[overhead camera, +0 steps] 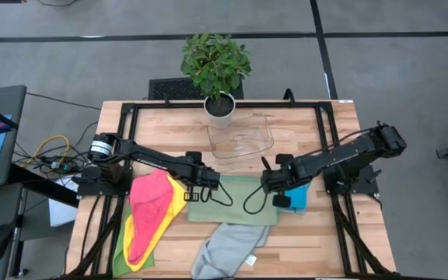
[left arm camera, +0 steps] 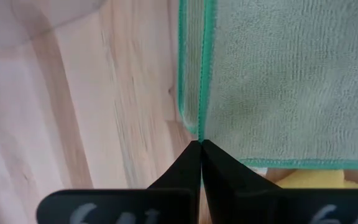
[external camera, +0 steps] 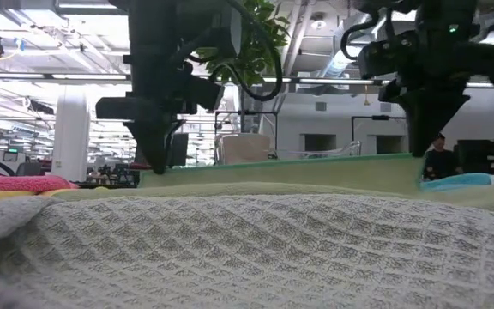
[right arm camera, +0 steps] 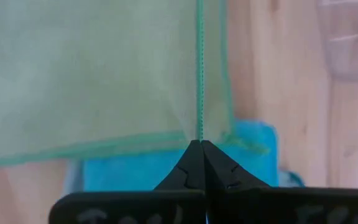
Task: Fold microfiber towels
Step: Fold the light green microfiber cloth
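Both grippers pinching the green towel's corners

Left gripper (left arm camera: 201, 144) jaws clenched on one corner of the teal-edged green towel (overhead camera: 232, 201); right gripper (right arm camera: 201, 144) jaws clenched on the other; the towel's mid-worktop, nearer the front edge, stretched between them; blue towel (right arm camera: 166, 171) underneath at right.

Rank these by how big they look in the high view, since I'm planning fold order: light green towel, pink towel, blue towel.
1. Light green microfiber towel with teal edging, spread flat.
2. Bunched pink microfiber towel; nearly as large, so these two are close.
3. Bright blue microfiber towel; only a small part shows beside the arm.
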`<state>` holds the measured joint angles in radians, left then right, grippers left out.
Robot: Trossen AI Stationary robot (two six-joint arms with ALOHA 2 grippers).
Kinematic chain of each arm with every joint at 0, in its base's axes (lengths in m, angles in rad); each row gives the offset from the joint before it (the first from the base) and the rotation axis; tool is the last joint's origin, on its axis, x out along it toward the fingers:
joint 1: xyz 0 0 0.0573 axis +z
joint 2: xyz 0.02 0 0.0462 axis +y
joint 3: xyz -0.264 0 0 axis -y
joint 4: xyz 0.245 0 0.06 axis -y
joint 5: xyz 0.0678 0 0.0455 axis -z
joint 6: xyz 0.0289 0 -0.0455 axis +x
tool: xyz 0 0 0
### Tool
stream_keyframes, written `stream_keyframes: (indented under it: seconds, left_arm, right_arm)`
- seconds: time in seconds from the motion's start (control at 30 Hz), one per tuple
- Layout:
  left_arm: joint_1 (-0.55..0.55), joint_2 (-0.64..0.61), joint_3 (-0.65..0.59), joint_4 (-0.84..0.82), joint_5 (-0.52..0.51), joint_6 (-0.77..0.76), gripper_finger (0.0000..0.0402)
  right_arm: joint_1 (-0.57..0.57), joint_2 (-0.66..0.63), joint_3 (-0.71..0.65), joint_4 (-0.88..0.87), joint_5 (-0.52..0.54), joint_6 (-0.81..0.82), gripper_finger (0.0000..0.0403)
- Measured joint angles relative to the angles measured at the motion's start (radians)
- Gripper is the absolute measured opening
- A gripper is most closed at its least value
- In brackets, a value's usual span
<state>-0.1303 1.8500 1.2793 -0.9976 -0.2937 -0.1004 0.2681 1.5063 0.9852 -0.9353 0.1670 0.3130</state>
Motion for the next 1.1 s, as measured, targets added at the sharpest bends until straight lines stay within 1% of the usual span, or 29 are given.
stream_keyframes:
  seconds: [0.1, 0.17, 0.27, 0.33, 0.43, 0.5, 0.63, 0.8, 0.93, 1.1]
  left_arm:
    - [0.001, 0.0, 0.0, 0.014, -0.001, 0.007, 0.0]
    - [0.003, 0.0, 0.001, 0.013, 0.0, 0.011, 0.0]
    - [0.004, 0.0, 0.001, -0.006, 0.0, 0.024, 0.0]
    - [0.005, 0.0, 0.001, -0.007, -0.002, 0.052, 0.0]
    - [0.012, 0.0, 0.001, -0.003, -0.007, 0.054, 0.0]
    - [0.017, 0.0, -0.001, -0.006, -0.006, 0.047, 0.0]
    - [0.023, 0.0, -0.001, 0.031, -0.001, 0.059, 0.0]
    - [0.032, 0.0, -0.001, 0.075, 0.0, 0.058, 0.0]
    - [0.045, 0.0, -0.008, 0.101, 0.0, 0.055, 0.0]
    - [0.061, 0.0, -0.008, 0.108, 0.018, 0.057, 0.0]
  right_arm:
    - [0.014, -0.003, 0.004, -0.031, -0.037, 0.01, 0.0008]
    - [0.022, -0.003, 0.021, -0.059, -0.038, 0.033, 0.0008]
    - [0.04, -0.02, 0.041, -0.06, -0.031, 0.023, 0.0008]
    - [0.036, -0.024, 0.045, -0.065, -0.035, 0.023, 0.0008]
    - [0.023, -0.044, 0.059, -0.096, -0.03, 0.073, 0.0008]
    - [0.033, -0.074, 0.065, -0.064, -0.023, 0.069, 0.0008]
    - [0.007, -0.077, 0.061, -0.093, -0.026, 0.054, 0.0007]
    - [-0.015, -0.077, 0.005, -0.034, -0.063, 0.053, 0.0007]
    - [-0.044, -0.077, -0.03, -0.019, -0.053, 0.053, 0.0009]
    - [-0.076, -0.077, -0.069, 0.01, -0.065, 0.053, 0.0011]
